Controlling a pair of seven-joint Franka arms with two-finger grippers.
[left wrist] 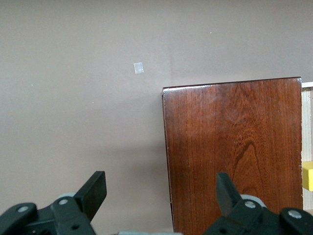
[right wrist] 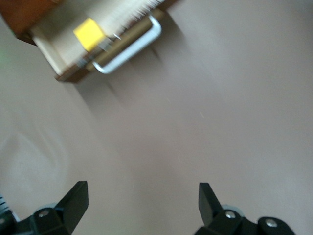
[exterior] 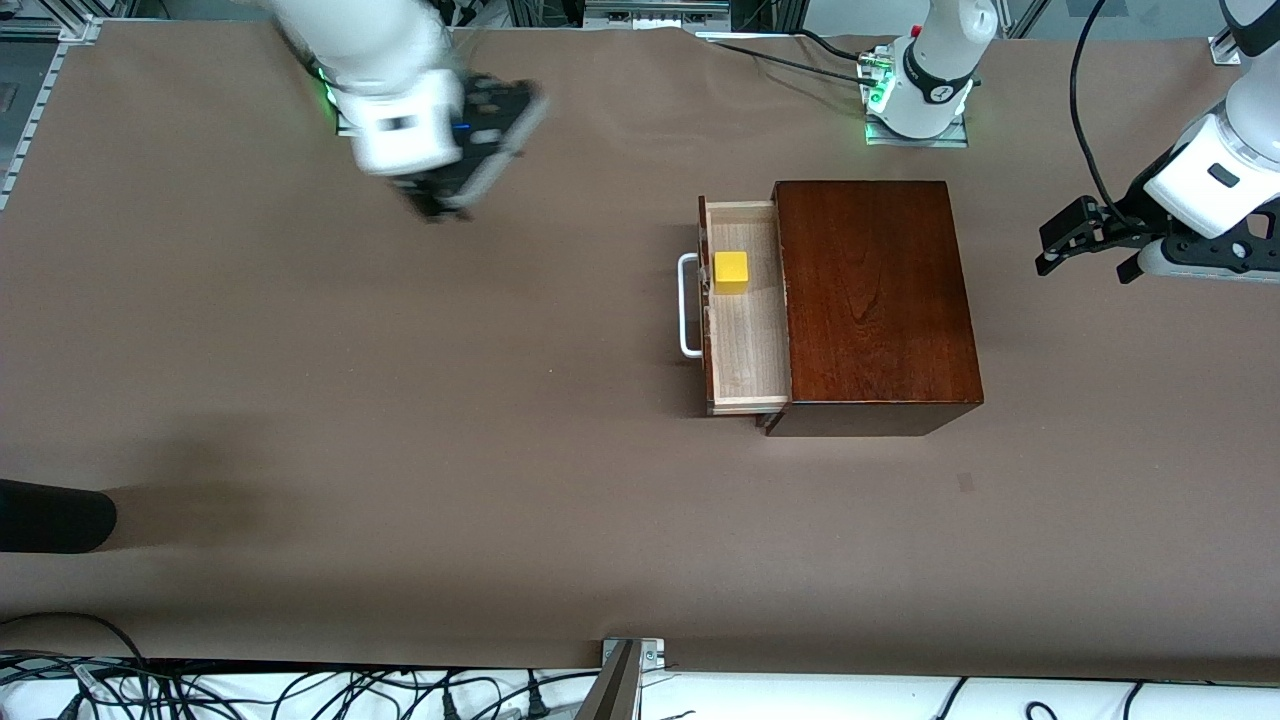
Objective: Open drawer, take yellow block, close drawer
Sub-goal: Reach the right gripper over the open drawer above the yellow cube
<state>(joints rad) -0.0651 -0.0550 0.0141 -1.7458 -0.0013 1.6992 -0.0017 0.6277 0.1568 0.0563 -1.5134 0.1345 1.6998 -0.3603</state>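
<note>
Brown table (exterior: 400,400): yellow block (exterior: 731,272) in drawer (exterior: 745,340).

right gripper (exterior: 455,195) motion-blurred, yellow block (left wrist: 307,176) cut off (edge) — drawer's (exterior: 745,310) inner end hidden

The drawer (exterior: 745,320) stood pulled out of the box (exterior: 872,300) toward the right arm's end. The block (exterior: 731,272) lay in the drawer, near its handle (exterior: 688,305).

I see the drawer (exterior: 745,310) pulled out of its dark box (exterior: 872,300), toward the right arm's end of the bench, its pale wood floor showing. My yellow block (exterior: 731,272) sits inside against the front panel, in the half toward the bases' edge.
</note>
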